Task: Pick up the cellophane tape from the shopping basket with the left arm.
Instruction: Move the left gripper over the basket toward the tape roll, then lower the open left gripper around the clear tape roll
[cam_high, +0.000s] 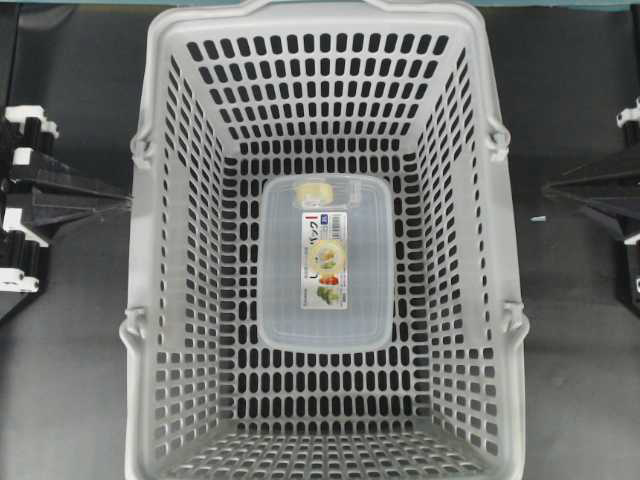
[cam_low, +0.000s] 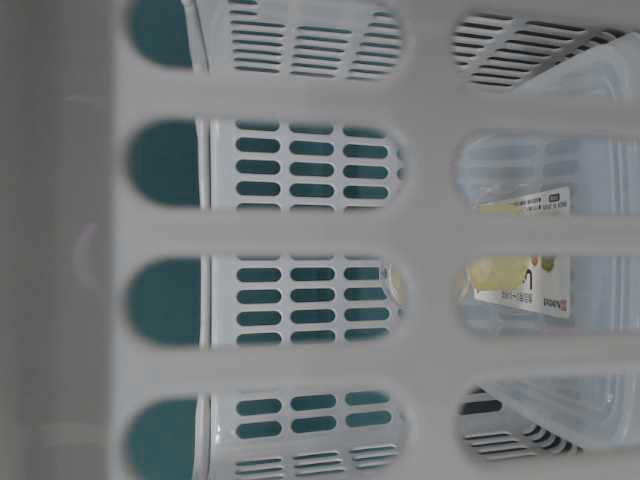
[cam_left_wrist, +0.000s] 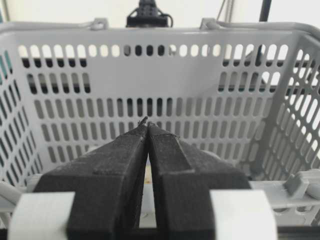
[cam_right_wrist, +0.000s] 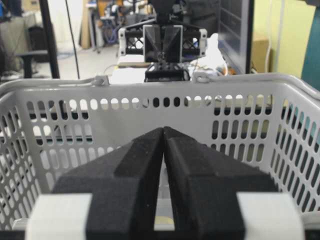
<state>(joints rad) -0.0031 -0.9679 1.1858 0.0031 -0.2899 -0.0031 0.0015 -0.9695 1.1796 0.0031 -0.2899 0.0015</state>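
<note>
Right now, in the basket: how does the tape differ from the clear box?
Size: the cellophane tape is far smaller than the clear box.
Look: the tape is a pale yellowish roll; the box is a transparent rectangle with a colourful label.
Place: the tape lies at the box's far end, apparently on its lid.
Both sit inside the shopping basket.

A dark grey tabletop (cam_high: 75, 380) is seen from overhead, edged at the top by a teal strip (cam_high: 560, 3). In the right wrist view, a brightly lit room is shown behind, with a yellow-green wall (cam_right_wrist: 292, 37), a pale floor (cam_right_wrist: 87, 62) and what may be a dark monitor (cam_right_wrist: 234, 30).
</note>
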